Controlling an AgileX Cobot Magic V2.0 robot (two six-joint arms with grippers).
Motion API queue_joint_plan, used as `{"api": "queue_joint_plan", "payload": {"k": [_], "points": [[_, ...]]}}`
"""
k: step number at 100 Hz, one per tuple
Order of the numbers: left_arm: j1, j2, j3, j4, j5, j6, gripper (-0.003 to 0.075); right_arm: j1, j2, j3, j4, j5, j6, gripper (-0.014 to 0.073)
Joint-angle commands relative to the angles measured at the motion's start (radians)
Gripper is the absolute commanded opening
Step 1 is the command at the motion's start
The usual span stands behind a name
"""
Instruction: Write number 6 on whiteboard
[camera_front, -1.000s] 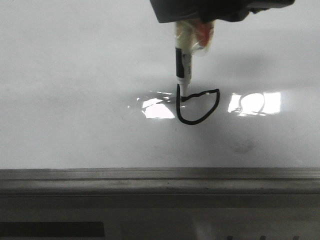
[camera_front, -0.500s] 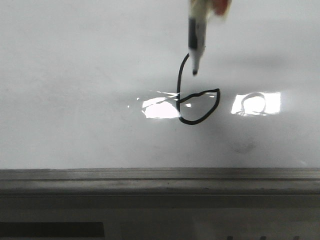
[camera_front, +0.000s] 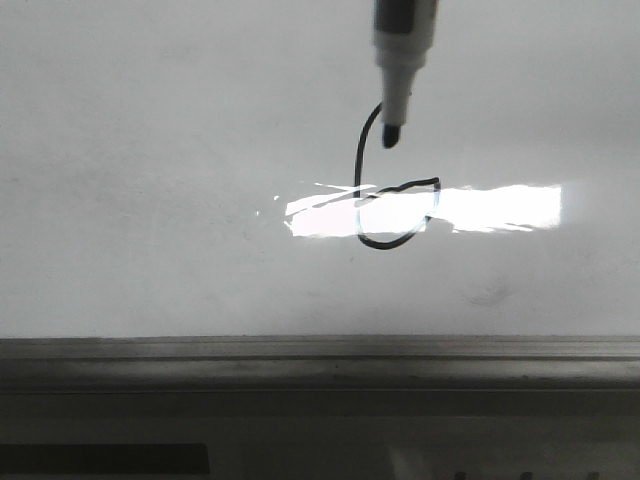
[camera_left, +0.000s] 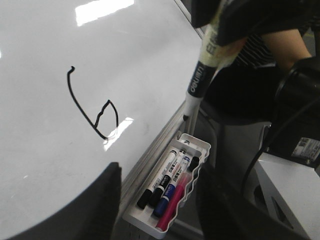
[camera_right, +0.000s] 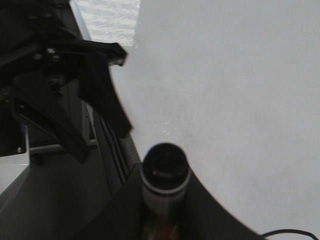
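i see the whiteboard (camera_front: 150, 200) filling the front view, glossy, with a bright glare band across its middle and its grey metal frame strip (camera_front: 320, 350) along the near edge. the number 6 (camera_front: 385, 195) sits near the board's centre: a thin black curved stem over a rounded lower loop, the glare crossing the loop. a marker (camera_front: 398, 60) hangs tip-down, its black tip just beside the top of the stem; whether it touches the board i cannot tell. in the left wrist view the right pincer (camera_left: 220, 35) is clamped round the marker's taped upper barrel. a white tray (camera_left: 197, 145) on the board's edge holds spare markers (camera_left: 167, 182). the left pincer's (camera_left: 157, 200) dark fingers stand spread apart, holding nothing
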Motion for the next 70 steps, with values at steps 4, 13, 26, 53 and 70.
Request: {"api": "queue_joint_plan", "payload": {"k": [4,13,26,53,70], "points": [[-0.008,0.091,-0.084,-0.097,0.068,0.161,0.0376,0.051,0.016,-0.036,-0.002,-0.104,-0.009,-0.0046],[-0.008,0.141,-0.106,-0.234,0.149,0.321,0.0376,0.074,0.024,-0.036,-0.002,-0.123,-0.009,-0.0046],[-0.008,0.192,-0.107,-0.413,0.227,0.467,0.0376,0.091,0.029,-0.036,0.004,-0.156,-0.009,-0.0046],[-0.008,0.241,-0.107,-0.532,0.291,0.506,0.0287,0.095,0.029,-0.036,0.049,-0.162,-0.009,-0.0046],[-0.008,0.244,-0.107,-0.54,0.305,0.518,0.0211,0.095,0.049,-0.036,0.058,-0.166,-0.009,-0.0046]]}}
